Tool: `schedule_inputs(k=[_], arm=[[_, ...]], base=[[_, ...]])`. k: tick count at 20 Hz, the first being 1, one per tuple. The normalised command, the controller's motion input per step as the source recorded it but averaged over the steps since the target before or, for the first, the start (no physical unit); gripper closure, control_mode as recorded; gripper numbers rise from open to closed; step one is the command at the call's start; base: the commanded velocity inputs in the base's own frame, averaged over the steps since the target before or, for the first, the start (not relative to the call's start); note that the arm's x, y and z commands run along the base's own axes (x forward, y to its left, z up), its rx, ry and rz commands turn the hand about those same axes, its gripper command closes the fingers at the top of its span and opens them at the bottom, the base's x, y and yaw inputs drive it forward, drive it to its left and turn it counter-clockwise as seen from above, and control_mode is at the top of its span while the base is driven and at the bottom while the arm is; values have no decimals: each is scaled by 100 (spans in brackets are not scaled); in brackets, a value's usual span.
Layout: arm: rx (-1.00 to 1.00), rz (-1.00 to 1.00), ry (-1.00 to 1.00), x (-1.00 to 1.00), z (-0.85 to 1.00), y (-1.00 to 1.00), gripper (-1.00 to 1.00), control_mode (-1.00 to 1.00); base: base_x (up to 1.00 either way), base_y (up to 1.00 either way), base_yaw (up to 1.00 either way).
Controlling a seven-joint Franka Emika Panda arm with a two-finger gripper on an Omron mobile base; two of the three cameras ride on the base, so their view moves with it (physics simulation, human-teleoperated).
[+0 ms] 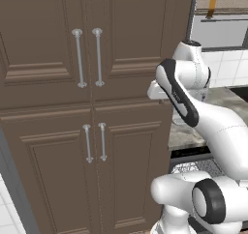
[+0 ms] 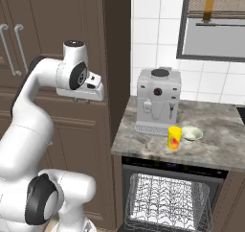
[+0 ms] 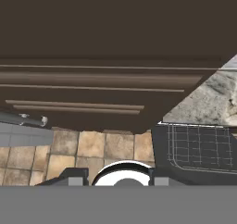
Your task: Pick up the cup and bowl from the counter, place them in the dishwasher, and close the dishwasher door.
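Tall brown cabinets [image 1: 87,107] across most of the left base view, four silver bar handles [image 1: 88,58] in two pairs, upper and lower. White tiled wall [image 2: 153,29] behind the counter, framed window [image 2: 215,22] upper right.

Grey-brown mottled counter [image 2: 215,140] to the right of the cabinets, thick slab edge facing out. Under it, the dishwasher [image 2: 172,197]: black top strip, dishwasher door [image 2: 125,229] down and mostly below the frame edge, silver-grey wire rack [image 2: 167,202] pulled out and seen from above.

White arm [image 2: 33,125] raised in front of the cabinets, well left of the counter, hand held level near the cabinet side panel.

On the counter, from the right base view: silver-grey coffee machine [image 2: 158,101] at the back; yellow cup [image 2: 174,138] upright just in front of it near the slab edge; pale bowl [image 2: 192,133] just beside the cup on its right, touching or not unclear. In the left base view the arm covers that stretch of counter.

From the hand view: cabinet panelling above, tan floor tiles [image 3: 92,153] below, a corner of counter stone and the rack [image 3: 199,146] at right.

Gripper [image 3: 119,179]: fingertips barely above the frame bottom; apart, gripper open.
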Motion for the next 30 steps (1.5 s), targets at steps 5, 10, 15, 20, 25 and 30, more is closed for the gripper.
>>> schedule_inputs(k=[5,10,15,20,25,30], arm=[[0,0,0,-9,-4,-7,-100,-100],[2,1,0,-28,-12,-16,-100,-100],[1,1,0,-32,-21,-19,-100,-100],[0,0,0,-20,-22,-26,-100,-100],[0,0,0,-10,-22,-34,-100,-100],[0,0,0,0,-22,-42,-100,-100]], base=[[0,0,0],[0,0,0],[0,0,0],[0,0,0],[0,0,0],[0,0,0]])
